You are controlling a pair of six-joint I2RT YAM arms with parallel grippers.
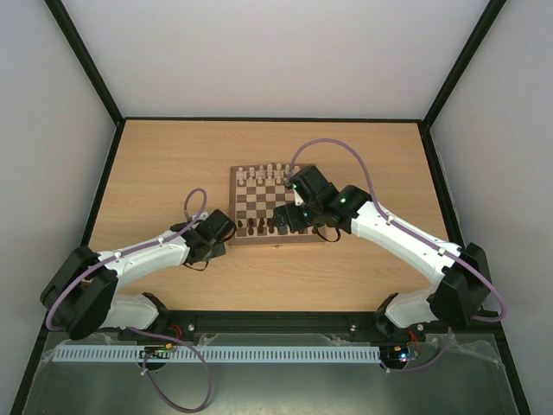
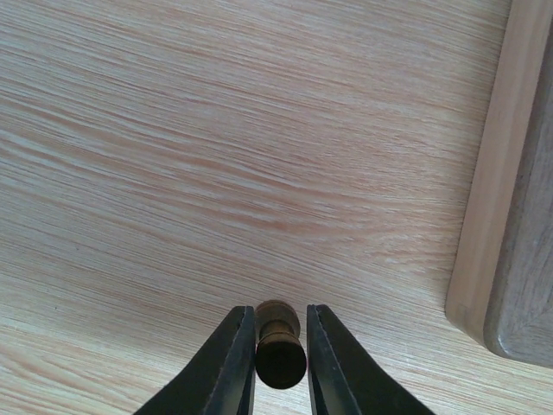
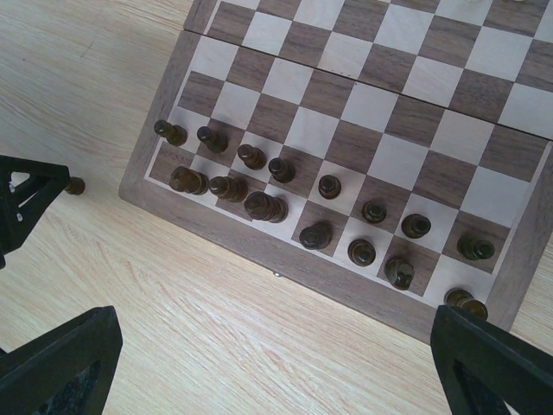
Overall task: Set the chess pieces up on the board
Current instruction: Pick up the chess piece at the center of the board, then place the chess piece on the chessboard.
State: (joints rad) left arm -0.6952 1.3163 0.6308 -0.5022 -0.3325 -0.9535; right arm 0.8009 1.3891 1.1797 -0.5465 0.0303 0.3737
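Pale wood-grain tabletop [image 1: 155,173] fills a white-walled, black-framed booth. The board [image 1: 259,203], with checkered light and dark brown squares inside a brown wood border, sits mid-table, nearer the far edge.

One dark piece [image 2: 281,359] is off the board, on the tabletop just beside the board's near left corner. It is small, turned and glossy brown, with a narrow neck between two rounder ends. Its long axis runs along the fingers, one rounded end facing the wrist camera; which end is the base cannot be told.

It sits between the black fingertips of the left pincer [image 2: 281,346], which is set narrow, with the finger faces against both sides of the piece.

The right pincer [image 3: 276,372] spreads wide and holds nothing, hovering above the board's near edge. Below it, the other dark pieces [image 3: 259,206] stand in the two near rows. Pale pieces [image 1: 263,173] line the far rows.
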